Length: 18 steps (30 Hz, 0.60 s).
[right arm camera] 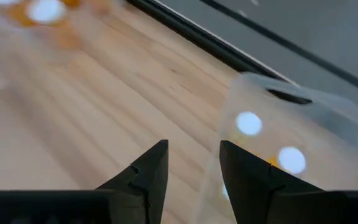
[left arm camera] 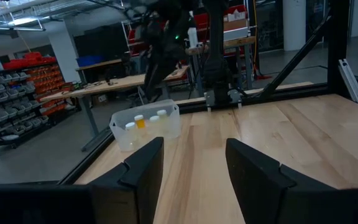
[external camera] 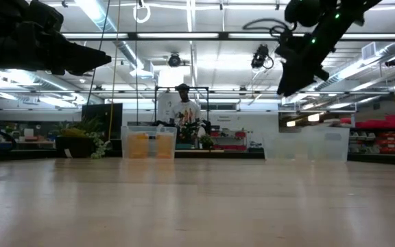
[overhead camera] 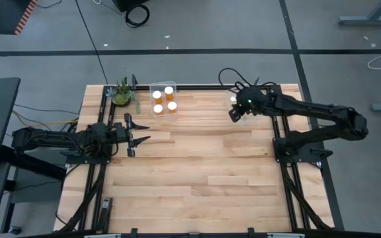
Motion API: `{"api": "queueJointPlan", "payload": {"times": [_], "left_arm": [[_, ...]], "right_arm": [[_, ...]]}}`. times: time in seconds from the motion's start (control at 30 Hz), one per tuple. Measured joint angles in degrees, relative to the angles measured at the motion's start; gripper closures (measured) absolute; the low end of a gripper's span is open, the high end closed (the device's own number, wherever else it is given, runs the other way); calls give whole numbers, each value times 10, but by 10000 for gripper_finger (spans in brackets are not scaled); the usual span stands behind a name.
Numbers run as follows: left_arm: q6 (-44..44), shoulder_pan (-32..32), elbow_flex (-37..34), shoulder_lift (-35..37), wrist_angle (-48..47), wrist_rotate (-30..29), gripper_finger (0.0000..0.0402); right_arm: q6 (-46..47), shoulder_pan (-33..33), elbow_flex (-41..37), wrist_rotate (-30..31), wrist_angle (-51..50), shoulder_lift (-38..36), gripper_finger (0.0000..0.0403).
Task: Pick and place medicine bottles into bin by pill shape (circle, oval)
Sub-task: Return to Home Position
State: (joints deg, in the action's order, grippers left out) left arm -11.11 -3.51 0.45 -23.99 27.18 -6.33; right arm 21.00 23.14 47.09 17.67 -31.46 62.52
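Orange medicine bottles (overhead camera: 158,108) (white caps (overhead camera: 169,90)), pale wood-grain table (overhead camera: 197,165).

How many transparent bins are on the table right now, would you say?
2. One bin stands at the table's far edge beside the plant, orange bottles inside; the other sits farther along that edge, below the right gripper. None seems hidden.

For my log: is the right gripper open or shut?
Open: the right gripper shows its fingers apart, nothing between them, by the right bin; the left gripper waits at left.
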Motion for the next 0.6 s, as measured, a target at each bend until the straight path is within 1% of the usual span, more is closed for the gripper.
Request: {"api": "queueJointPlan", "payload": {"times": [0.07,0.17,0.3,0.43,0.6], "left_arm": [[0,0,0,0,0,0,220],[0,0,0,0,0,0,217],[0,0,0,0,0,0,213],[0,0,0,0,0,0,212],[0,0,0,0,0,0,212]], "right_arm": [[-17,-21,-3,-4,7,-20,251],[-48,-55,-24,-23,45,-54,258],[-77,-94,-69,-39,112,-106,270],[-108,-109,-135,-76,198,-170,284],[-132,-109,-213,-109,279,-253,304]]}}
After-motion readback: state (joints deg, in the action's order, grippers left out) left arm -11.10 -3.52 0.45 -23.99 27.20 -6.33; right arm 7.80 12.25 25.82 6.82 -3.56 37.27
